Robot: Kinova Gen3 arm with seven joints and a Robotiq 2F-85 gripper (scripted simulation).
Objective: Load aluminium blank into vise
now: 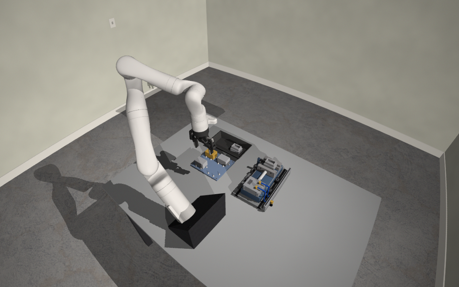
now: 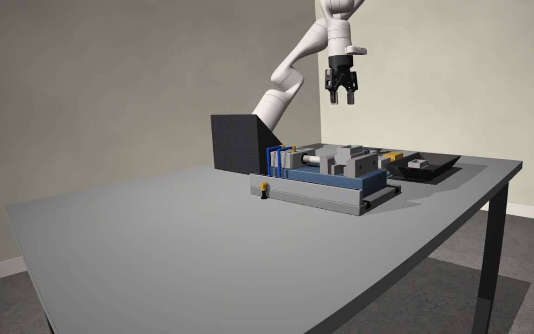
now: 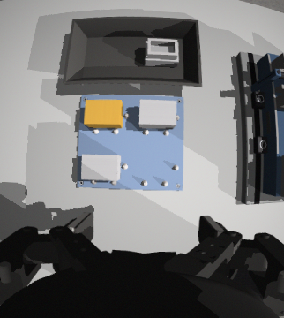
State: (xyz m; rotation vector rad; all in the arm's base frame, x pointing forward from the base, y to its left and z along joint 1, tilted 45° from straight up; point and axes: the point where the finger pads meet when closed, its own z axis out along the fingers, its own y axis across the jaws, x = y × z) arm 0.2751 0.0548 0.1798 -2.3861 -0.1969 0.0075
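The blue infeed plate (image 3: 130,143) holds a brass blank (image 3: 103,113), an aluminium blank (image 3: 158,113) beside it, and a second aluminium blank (image 3: 100,167), all lying flat. The black outfeed tray (image 3: 133,50) holds one finished part (image 3: 161,52) with its pocket up. The vise (image 1: 261,180) stands to the right of the plate. A grey pocketed part (image 2: 350,150) sits in its opening by the fixed jaw. My gripper (image 2: 342,98) is open and empty. It hangs high above the near edge of the infeed plate (image 1: 212,164), fingers pointing down.
The arm's black base block (image 1: 199,219) stands midway along one edge of the table. Blue hoses (image 2: 275,159) rise from the vise's end away from the tray. Small pins (image 3: 144,182) stick up from the infeed plate.
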